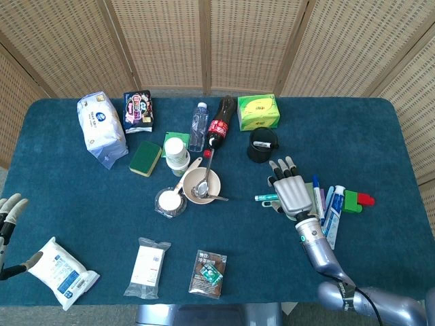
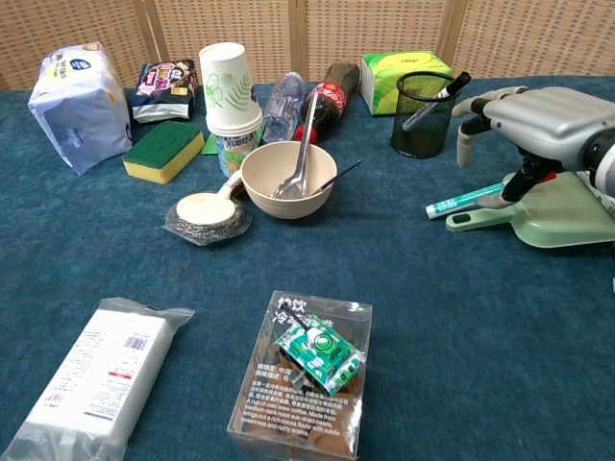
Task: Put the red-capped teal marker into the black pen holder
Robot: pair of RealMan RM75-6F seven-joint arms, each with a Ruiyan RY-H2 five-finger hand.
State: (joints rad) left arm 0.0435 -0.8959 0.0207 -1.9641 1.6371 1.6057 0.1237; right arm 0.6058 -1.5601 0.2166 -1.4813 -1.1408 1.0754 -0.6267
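Blue carpet-like tabletop [image 1: 380, 129], woven wicker screen [image 1: 204, 41] behind it. Black mesh pen holder [image 2: 423, 115] stands upright by the green tissue box [image 1: 258, 111], one dark pen already leaning in it. The teal marker [image 2: 465, 201] lies flat beside a green dustpan [image 2: 548, 216]; its cap end is partly hidden under the right robot hand [image 1: 293, 193] (red cap just visible). That hand hovers palm-down over the marker, fingers spread and drooping, holding nothing; contact with the marker cannot be told. Left robot hand [image 1: 9, 216] is cut off at the frame edge, fingers extended and apart, near a white wipes packet [image 1: 61, 273].
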